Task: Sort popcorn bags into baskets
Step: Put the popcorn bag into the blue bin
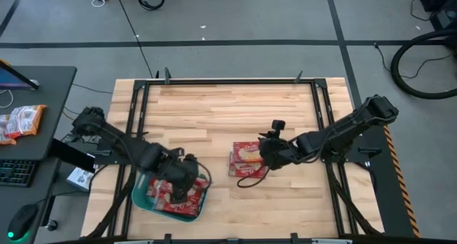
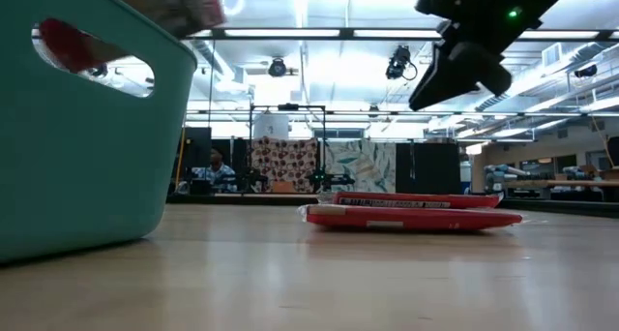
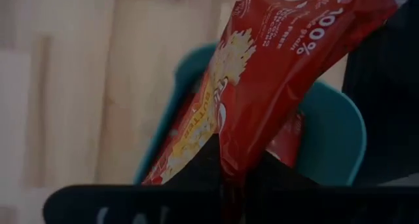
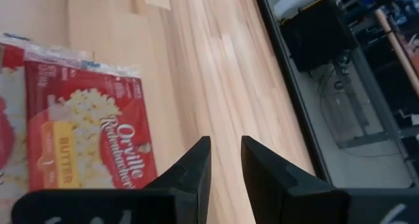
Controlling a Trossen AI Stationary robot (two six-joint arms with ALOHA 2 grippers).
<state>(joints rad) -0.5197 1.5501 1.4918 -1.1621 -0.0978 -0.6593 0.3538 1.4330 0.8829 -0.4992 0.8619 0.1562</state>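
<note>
Meanwhile, the left gripper (image 1: 187,181) hung over the teal basket (image 1: 143,200) at the bench's (image 1: 214,108) front-left edge, its fingers closed on a red popcorn bag (image 3: 275,73) dangling above the bags already inside. Mid-bench, the right gripper (image 4: 226,160) hovered beside two popcorn bags on the bench (image 1: 247,158), fingers slightly parted and holding nothing.

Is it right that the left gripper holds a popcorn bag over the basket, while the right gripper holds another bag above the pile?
Not quite. The right gripper holds nothing: the right wrist view shows an empty gap between its fingers, beside the pile. The left gripper does hold a popcorn bag over the basket.
</note>
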